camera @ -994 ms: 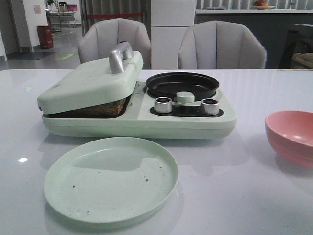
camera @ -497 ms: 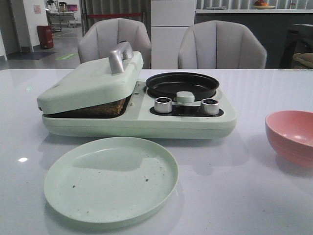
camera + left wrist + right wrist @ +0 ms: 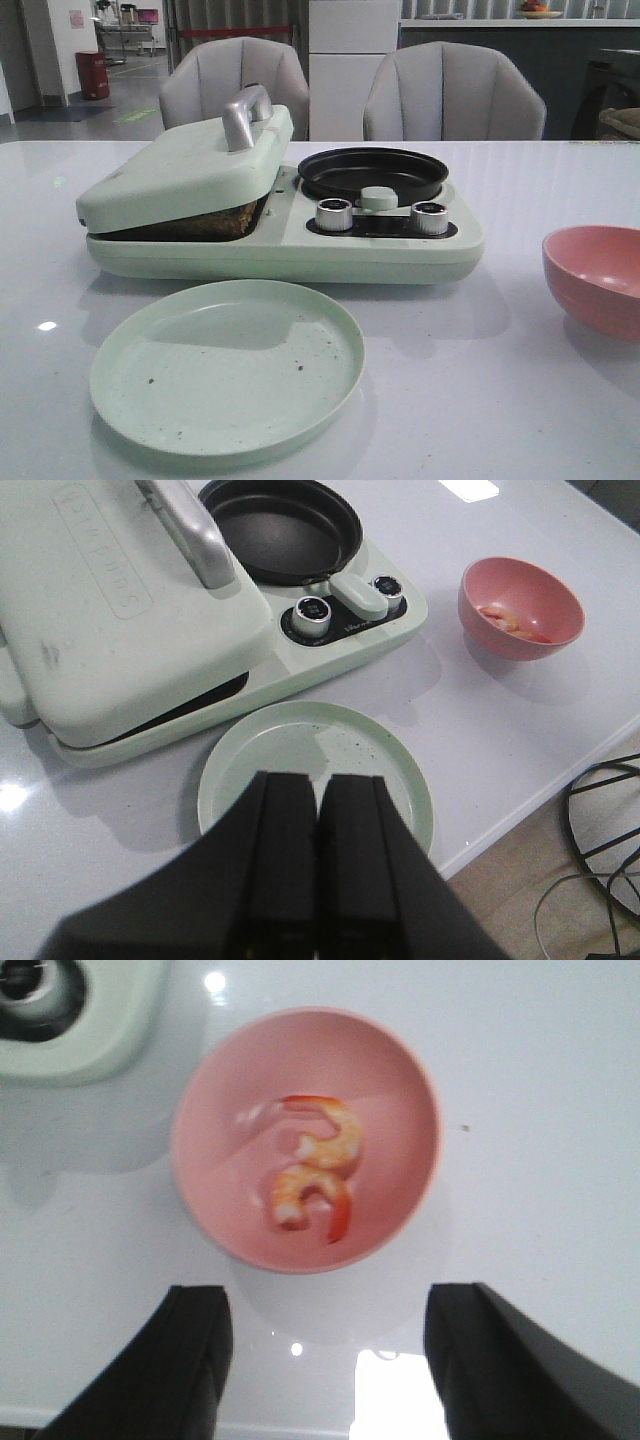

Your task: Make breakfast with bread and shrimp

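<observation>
Two curled pink-orange shrimp lie in a pink bowl, which also shows in the front view and in the left wrist view. A browned bread edge shows under the lowered lid of the green breakfast maker; how many slices are there I cannot tell. My left gripper is shut and empty, high above the empty green plate. My right gripper is open and empty, above the table just beside the bowl. Neither gripper shows in the front view.
The maker has a round black pan, empty, and two silver knobs. The green plate lies in front of it, with crumbs on it. Two grey chairs stand behind the table. The table's near edge is close to the plate.
</observation>
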